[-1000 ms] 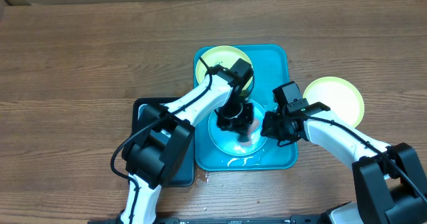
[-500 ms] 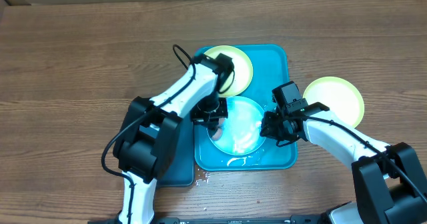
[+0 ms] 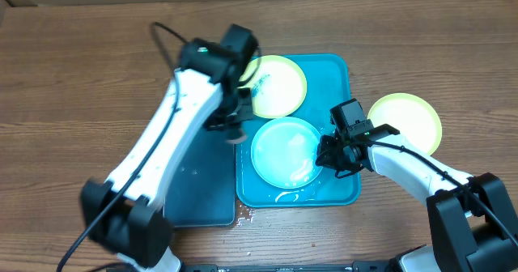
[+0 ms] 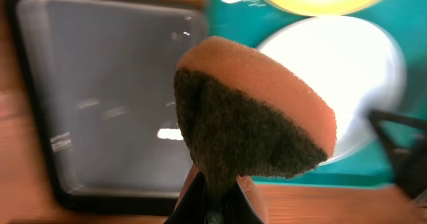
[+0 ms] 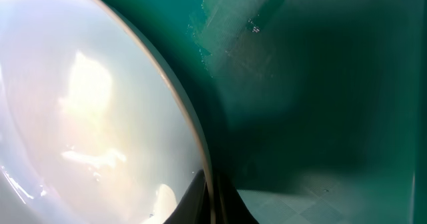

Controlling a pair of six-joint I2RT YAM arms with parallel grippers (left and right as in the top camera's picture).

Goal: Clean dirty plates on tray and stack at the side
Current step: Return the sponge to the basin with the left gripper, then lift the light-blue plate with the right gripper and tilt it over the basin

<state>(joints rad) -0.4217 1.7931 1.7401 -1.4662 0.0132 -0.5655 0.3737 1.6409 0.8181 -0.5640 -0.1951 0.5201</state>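
On the table [image 3: 81, 61], the right end effector [image 3: 325, 155] pinched the blue plate [image 3: 279, 150] at 3 o'clock, apparently steadying it for the left end effector [image 3: 231, 126] clamping a sponge [image 4: 257, 111].

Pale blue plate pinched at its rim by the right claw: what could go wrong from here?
The right claw grips the pale blue plate only at its thin rim, and the plate looks wet, so it might slip when lifted. The sponge in the left claw hangs near the black tray edge and may drip outside it.
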